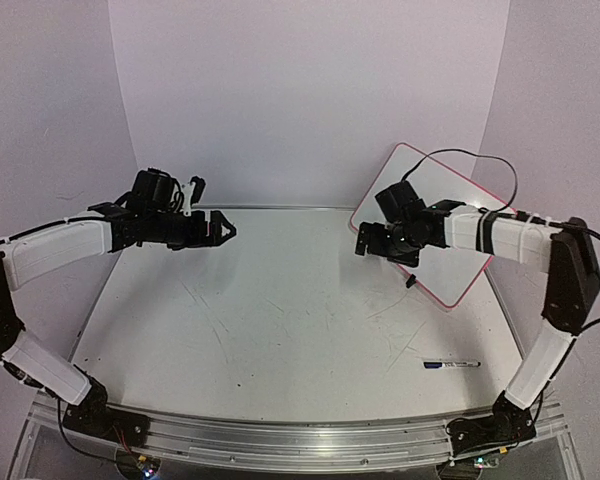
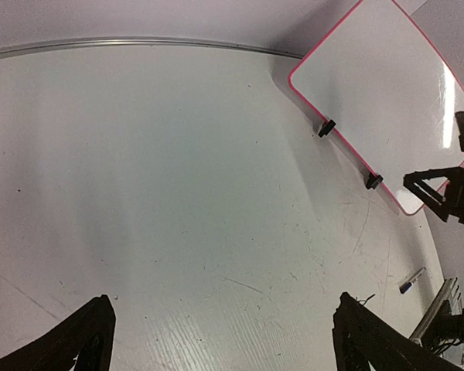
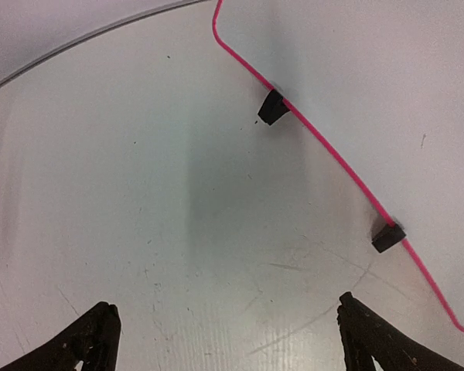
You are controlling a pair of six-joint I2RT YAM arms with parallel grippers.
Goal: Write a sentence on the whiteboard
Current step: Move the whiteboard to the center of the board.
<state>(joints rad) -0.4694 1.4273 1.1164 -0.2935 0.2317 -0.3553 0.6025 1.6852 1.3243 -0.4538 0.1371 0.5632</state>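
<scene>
The whiteboard (image 1: 448,272) leans tilted against the back right wall, glossy white with a red-pink rim and two black clip feet (image 3: 271,107). The sentence is out of view: the board face (image 2: 379,85) that I see is plain white. My right gripper (image 1: 361,240) hovers open just left of the board's lower edge (image 3: 371,77), with only scratched table between its fingers (image 3: 224,305). My left gripper (image 1: 223,228) hangs open over the back left of the table, holding nothing (image 2: 223,309). A white marker with a blue cap (image 1: 452,365) lies on the table at the front right.
A black cable (image 1: 470,155) loops over the right arm in front of the board. Pale walls close the back and sides. An aluminium rail (image 1: 300,440) runs along the near edge between the arm bases. The marker (image 2: 411,280) lies near that rail.
</scene>
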